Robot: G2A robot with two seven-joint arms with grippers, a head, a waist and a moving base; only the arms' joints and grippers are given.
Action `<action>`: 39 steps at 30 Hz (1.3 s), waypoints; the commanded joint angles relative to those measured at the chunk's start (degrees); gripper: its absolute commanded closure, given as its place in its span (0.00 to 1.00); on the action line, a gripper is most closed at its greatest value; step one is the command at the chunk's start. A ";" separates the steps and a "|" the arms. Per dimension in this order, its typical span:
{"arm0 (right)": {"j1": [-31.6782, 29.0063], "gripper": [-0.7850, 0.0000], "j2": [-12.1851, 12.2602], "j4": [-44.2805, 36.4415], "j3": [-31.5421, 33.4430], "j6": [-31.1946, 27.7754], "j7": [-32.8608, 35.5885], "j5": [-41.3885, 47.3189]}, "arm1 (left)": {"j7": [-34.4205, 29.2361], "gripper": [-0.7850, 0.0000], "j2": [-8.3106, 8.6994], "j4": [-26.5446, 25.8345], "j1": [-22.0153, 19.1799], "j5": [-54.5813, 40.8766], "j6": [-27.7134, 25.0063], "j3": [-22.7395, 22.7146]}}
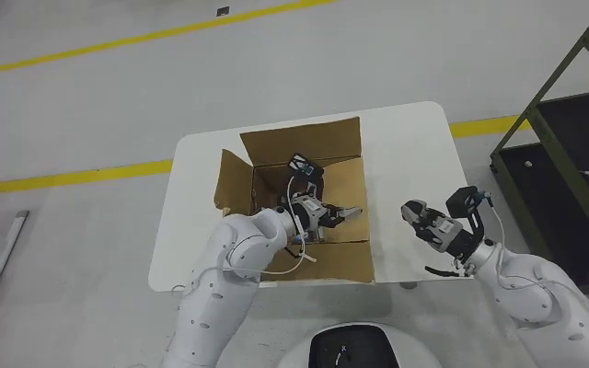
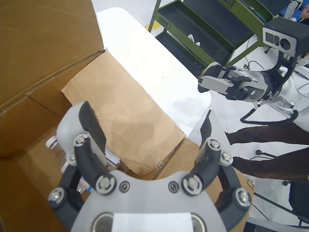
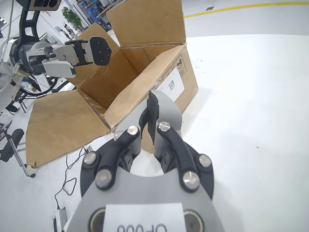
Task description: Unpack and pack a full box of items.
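1. We've got the cardboard box (image 1: 299, 143) sitting open on the white table (image 1: 405, 147), with three of its flaps folded out and the right one folded inward.
2. The left gripper (image 2: 146, 113) hangs just above the box's opening with its fingers spread wide, released, nothing in them.
3. Down inside the box, at the bottom by one wall, we can make out a clear plastic bottle (image 2: 56, 154) with a white cap. The gripper's own finger covers part of it, so we can't tell what else is in there.
4. The right gripper (image 3: 152, 102) is over bare table beside the box, on the side facing the green rack (image 2: 205, 34). Its pads are pressed together, clenched on nothing.
5. The two grippers are well apart, and neither one touches the box.
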 commanded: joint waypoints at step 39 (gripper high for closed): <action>8.37 1.00 -1.73 12.00 -11.22 -1.09 2.54 -0.26 | 0.32 0.00 -2.57 17.63 -1.93 -28.97 19.49 0.90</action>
